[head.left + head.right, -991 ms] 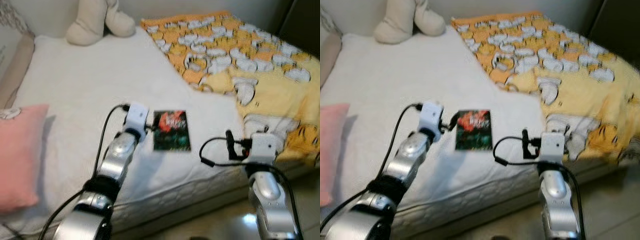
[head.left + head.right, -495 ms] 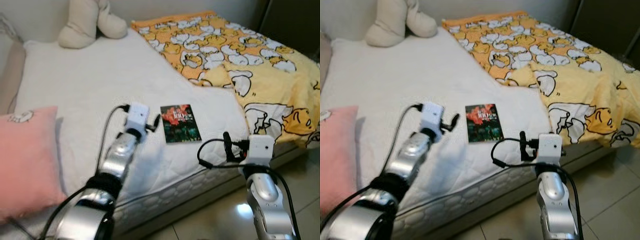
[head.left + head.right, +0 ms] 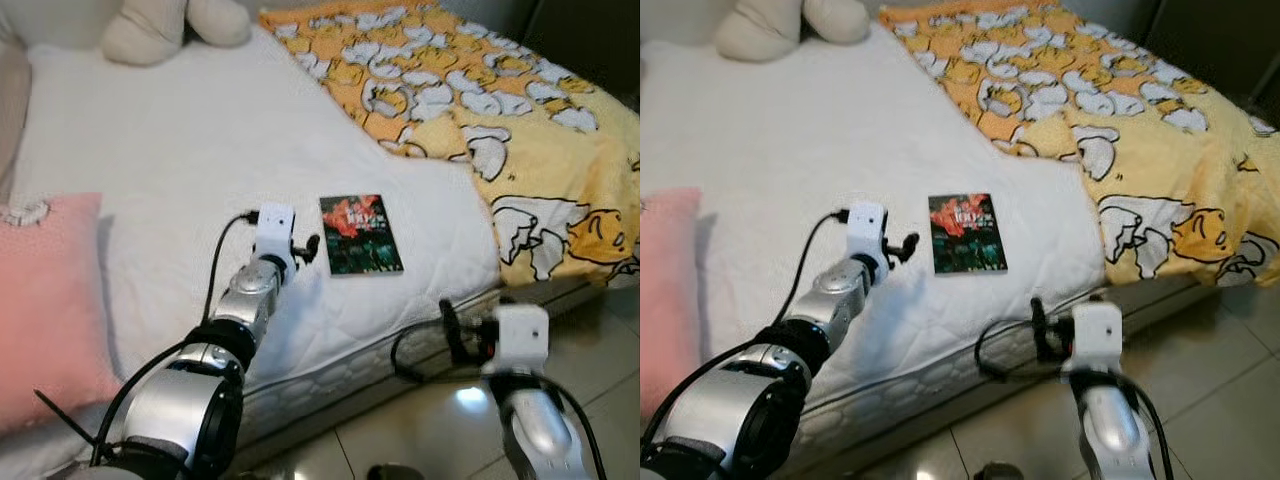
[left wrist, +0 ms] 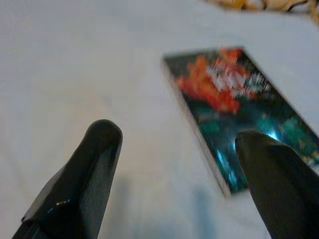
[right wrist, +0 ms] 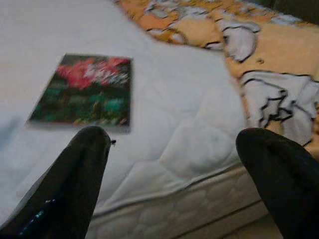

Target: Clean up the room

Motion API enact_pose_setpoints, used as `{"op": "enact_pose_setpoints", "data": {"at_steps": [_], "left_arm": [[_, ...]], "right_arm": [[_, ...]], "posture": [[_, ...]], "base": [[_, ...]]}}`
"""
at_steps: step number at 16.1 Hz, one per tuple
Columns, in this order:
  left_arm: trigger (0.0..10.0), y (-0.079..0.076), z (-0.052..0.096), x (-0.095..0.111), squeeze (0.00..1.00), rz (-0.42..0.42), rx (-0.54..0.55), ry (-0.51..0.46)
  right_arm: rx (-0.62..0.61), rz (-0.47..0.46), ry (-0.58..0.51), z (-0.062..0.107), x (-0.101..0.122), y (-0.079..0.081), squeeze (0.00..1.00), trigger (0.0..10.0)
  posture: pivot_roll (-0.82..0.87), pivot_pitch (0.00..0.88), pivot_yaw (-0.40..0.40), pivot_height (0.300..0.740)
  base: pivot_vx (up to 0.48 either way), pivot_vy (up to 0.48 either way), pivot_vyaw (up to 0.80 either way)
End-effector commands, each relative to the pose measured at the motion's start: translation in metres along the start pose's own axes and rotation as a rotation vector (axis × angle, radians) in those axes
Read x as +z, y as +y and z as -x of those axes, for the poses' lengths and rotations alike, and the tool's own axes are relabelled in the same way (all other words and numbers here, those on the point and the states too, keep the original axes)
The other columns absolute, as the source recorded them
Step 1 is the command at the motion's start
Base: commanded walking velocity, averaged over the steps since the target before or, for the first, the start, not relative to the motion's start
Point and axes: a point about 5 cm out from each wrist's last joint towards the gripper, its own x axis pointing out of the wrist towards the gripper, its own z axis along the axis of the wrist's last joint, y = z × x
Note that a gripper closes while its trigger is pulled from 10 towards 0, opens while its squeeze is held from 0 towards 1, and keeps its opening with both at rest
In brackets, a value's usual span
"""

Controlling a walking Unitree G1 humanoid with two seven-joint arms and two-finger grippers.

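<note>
Your jaws are spread wide on both arms and grasp nothing: the left gripper (image 4: pixel 174 164) hovers just beside the book (image 3: pixel 360 233), low over the mattress, with one black finger (image 4: pixel 92 164) over bare sheet and the other reaching the book's near edge, while the right gripper (image 5: pixel 174 169) hangs off the edge of the bed (image 3: pixel 180 140), further from the book and pointing toward it. The book lies flat and face up on the white sheet, near the bed's front edge, apart from the yellow patterned blanket (image 3: pixel 520 130). Beyond the book sits a plush toy (image 3: pixel 150 30); a pink pillow (image 3: pixel 45 300) lies well away from the book on your left. Judge the book as thin, light and fairly stiff, with a glossy, likely slippery cover. Lying flush on soft bedding, it offers little to pinch, so press one finger into the mattress at the long edge nearest your left gripper and close across its thickness.
</note>
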Motion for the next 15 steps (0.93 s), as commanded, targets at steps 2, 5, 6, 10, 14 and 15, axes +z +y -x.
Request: {"op": "enact_pose_setpoints", "data": {"at_steps": [2,5,6,10,14,15], "left_arm": [[10.0,-0.010,-0.002,-0.001,0.00,0.142,-0.031,0.030],[10.0,-0.027,-0.002,-0.007,0.00,0.167,-0.088,0.047],[10.0,-0.034,-0.001,-0.009,0.00,0.170,-0.117,0.046],[10.0,-0.049,-0.001,-0.007,0.00,0.098,-0.169,0.004],[10.0,-0.043,0.000,-0.019,0.00,0.057,-0.057,0.059],[10.0,-0.045,0.000,-0.019,0.00,0.107,-0.043,0.061]], "right_arm": [[0.000,-0.015,0.017,0.018,0.003,-0.002,0.00,10.0],[-0.007,-0.024,0.044,0.032,0.001,-0.002,0.00,10.0],[0.003,-0.026,0.054,0.035,0.000,0.000,0.00,10.0],[0.015,-0.031,0.065,0.037,0.003,0.004,0.00,10.0],[0.018,-0.033,0.075,0.039,0.003,0.005,0.00,10.0],[0.020,-0.030,0.081,0.042,0.003,0.005,0.00,10.0]], "posture": [[-0.31,0.170,0.007,0.740],[-0.31,0.204,0.000,0.740],[-0.32,0.213,-0.004,0.740],[-0.30,0.221,-0.003,0.740],[-0.32,0.235,-0.006,0.740],[-0.33,0.236,-0.002,0.740]], "base": [[0.000,0.000,0.00],[0.000,0.000,0.00],[0.000,0.000,0.00],[0.000,0.000,0.00],[0.000,0.000,0.00],[0.000,0.000,0.00]]}}
